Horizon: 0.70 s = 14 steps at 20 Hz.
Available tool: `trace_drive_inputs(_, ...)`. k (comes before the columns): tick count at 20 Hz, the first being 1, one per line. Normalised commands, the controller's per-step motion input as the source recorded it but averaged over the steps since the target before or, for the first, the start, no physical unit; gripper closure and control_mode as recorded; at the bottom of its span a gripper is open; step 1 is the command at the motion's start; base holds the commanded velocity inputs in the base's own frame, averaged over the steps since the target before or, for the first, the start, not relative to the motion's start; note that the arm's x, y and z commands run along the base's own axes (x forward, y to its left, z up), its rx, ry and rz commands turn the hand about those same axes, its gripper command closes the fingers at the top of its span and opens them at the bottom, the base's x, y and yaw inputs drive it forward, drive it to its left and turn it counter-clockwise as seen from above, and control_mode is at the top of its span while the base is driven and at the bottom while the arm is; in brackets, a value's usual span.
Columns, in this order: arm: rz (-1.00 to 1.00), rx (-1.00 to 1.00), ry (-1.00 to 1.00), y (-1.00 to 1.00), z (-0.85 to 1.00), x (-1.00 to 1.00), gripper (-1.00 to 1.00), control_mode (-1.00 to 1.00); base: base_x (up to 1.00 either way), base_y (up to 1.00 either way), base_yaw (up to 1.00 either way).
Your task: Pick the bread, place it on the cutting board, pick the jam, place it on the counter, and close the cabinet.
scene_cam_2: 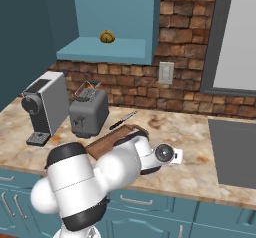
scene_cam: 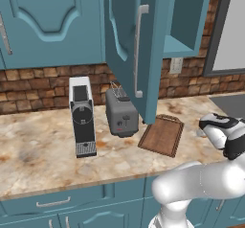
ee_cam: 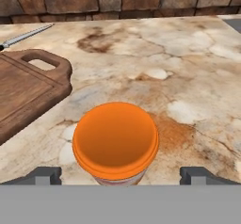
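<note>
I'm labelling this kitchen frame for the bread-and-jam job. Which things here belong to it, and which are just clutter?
Belongs to the job:
bread on the cabinet shelf
cutting board
jam standing on the counter
cabinet, door open
gripper, open

Just lying about:
coffee machine
toaster
knife

Even, flat rendered light (no visible source); faint soft shadows; no glare; slightly coarse, low-resolution edges

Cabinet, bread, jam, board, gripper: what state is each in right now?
cabinet: door open.
bread: on the cabinet shelf, not on the board.
jam: upright on the counter, between the open fingers.
cutting board: flat, bare.
gripper: open, holding nothing.
</note>
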Motion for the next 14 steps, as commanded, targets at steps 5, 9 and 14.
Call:
trace_drive_inputs(5, 0.00, 0.00, 0.00, 0.00, 0.14, 0.00, -1.00, -1.00, 0.00, 0.00, 0.00)
trace_drive_inputs(9, 0.00, 0.00, -0.01, 0.00, 0.19, 0.00, -1.00, -1.00, 0.00, 0.00, 0.00)
trace_drive_inputs(14, 0.00, 0.00, -0.01, 0.00, 0.16, -0.01, -1.00, -1.00, 0.00, 0.00, 0.00)
